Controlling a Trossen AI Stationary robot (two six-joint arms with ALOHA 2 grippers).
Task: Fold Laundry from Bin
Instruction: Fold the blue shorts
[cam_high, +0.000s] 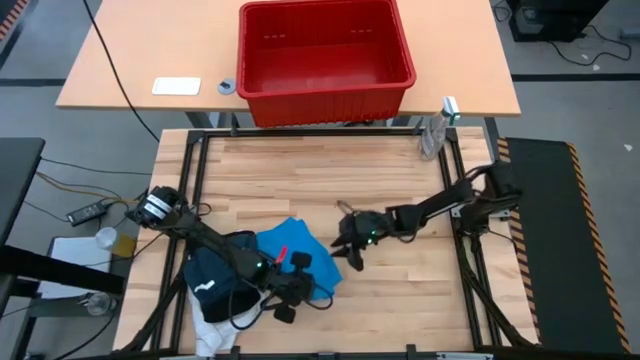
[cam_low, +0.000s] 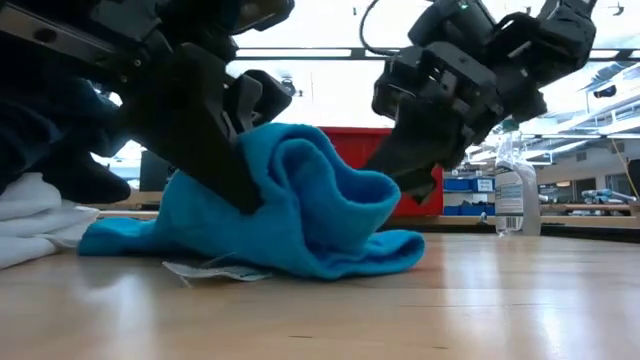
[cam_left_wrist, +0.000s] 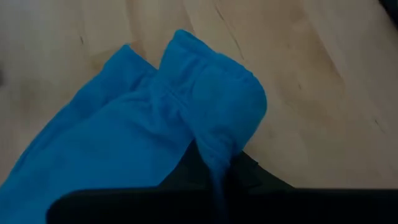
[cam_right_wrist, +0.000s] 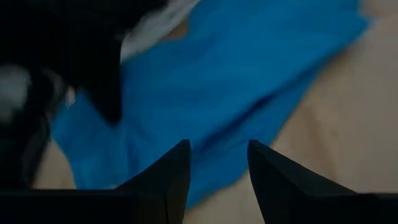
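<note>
Bright blue soft cloth garment (cam_low: 300, 205) is lying rumpled on the wooden worktop (cam_high: 400, 190); left gripper (cam_left_wrist: 217, 171) jaws are clenching its raised fold, presumably for spreading. Right gripper (cam_right_wrist: 217, 163) jaws are hovering parted nearby.

You have a light butcher-block wooden table (cam_high: 400, 190) carrying a crumpled bright blue cloth garment (cam_high: 290, 243), and beside it a heap of dark navy (cam_high: 215, 275) and white cloth (cam_high: 212, 335) at its left front corner.
</note>
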